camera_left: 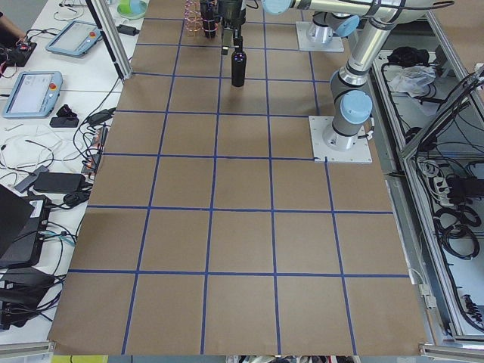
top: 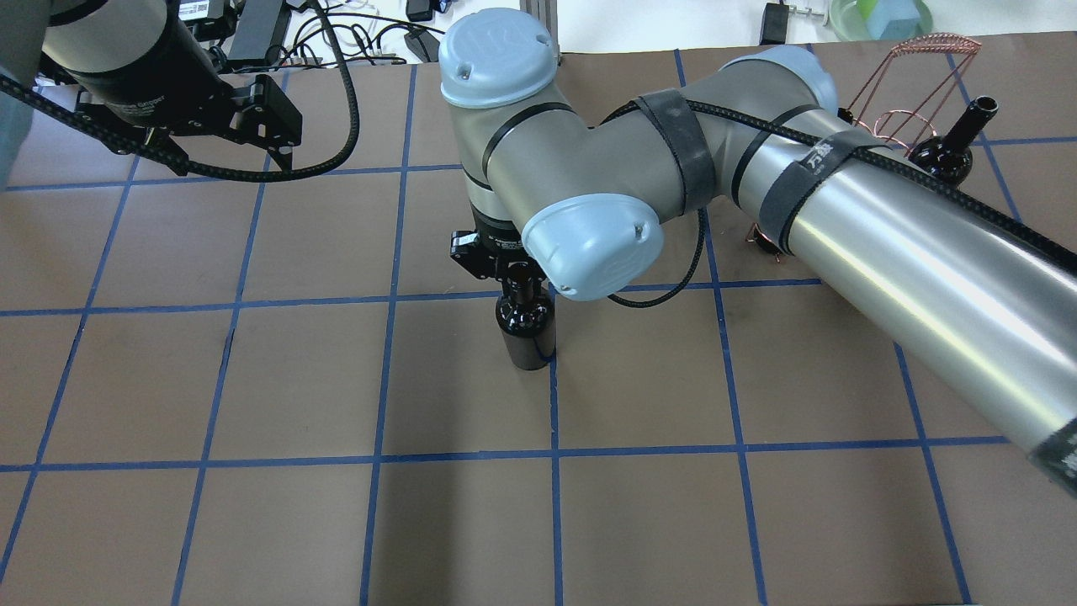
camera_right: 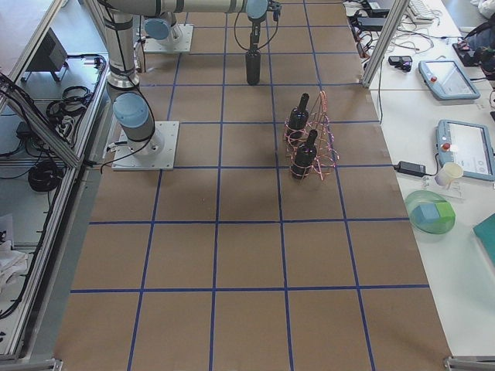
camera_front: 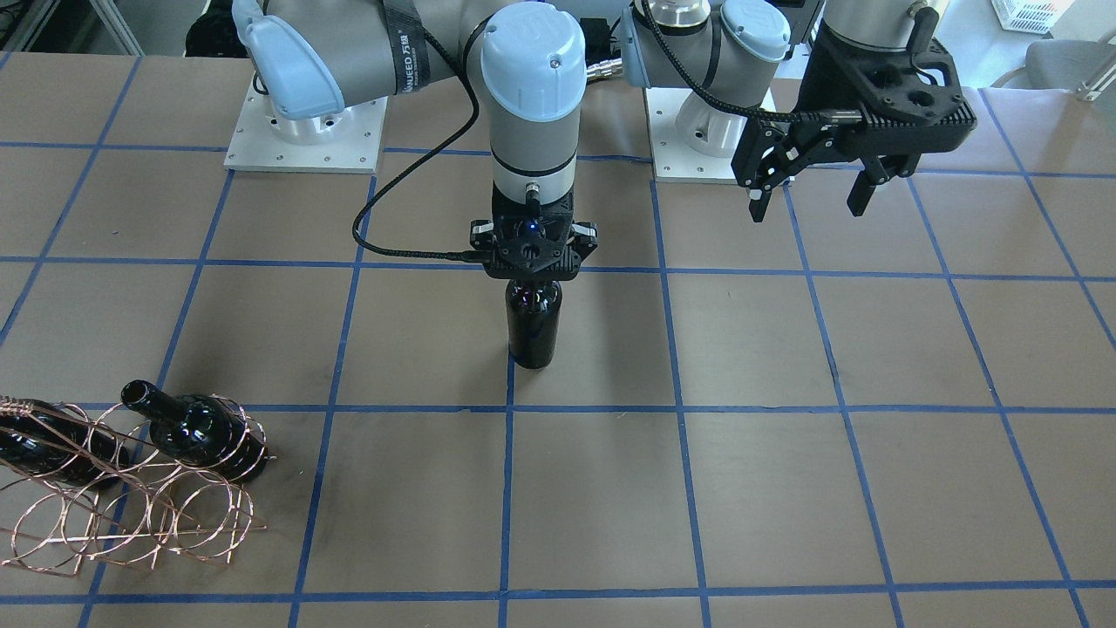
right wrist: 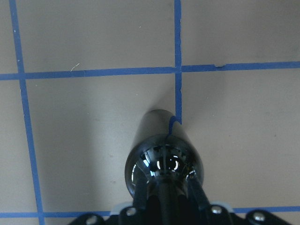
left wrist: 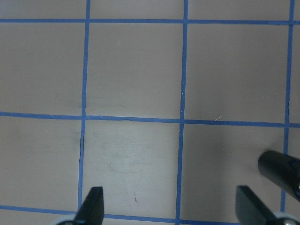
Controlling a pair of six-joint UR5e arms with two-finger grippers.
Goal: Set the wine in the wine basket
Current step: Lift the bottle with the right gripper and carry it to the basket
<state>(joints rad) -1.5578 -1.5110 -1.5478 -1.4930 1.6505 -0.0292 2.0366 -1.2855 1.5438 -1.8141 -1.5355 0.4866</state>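
The silver-grey arms (top: 909, 278) carry pale-blue joint caps (top: 589, 240), braided black cables (top: 252, 177) and black straps (top: 686, 139).

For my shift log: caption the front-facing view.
Right gripper clasps upright wine bottle by neck, mid-table; wine basket holds two bottles; left gripper open.

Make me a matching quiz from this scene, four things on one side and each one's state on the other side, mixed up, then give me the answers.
Column one:
1. wine
2. left gripper
3. right gripper
4. wine basket

Column two:
A. open, holding nothing
B. two other bottles standing in it
C. upright, held at the neck
D. shut on a bottle's neck

Pairs: 1-C, 2-A, 3-D, 4-B
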